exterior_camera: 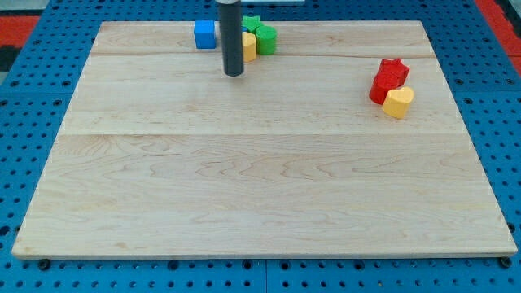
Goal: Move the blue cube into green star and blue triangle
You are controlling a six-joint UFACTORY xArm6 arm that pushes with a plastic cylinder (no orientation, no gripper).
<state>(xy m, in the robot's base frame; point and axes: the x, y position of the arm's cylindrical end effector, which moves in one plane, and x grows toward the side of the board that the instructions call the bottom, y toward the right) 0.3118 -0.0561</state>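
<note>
Blue cube (204,34) just left of rod — my tip (234,73) below it, apart; no jaws.

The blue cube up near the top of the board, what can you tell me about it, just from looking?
The blue cube is a small, solid-looking block in plain bright blue with a matte finish, its top face a lighter shade than its front. It sits flat and upright on the wooden board, close to the view's top edge. Nothing seems to touch it: a narrow strip of board separates it from the dark rod on its right, and my tip rests lower, toward the view's bottom right of the cube.
</note>
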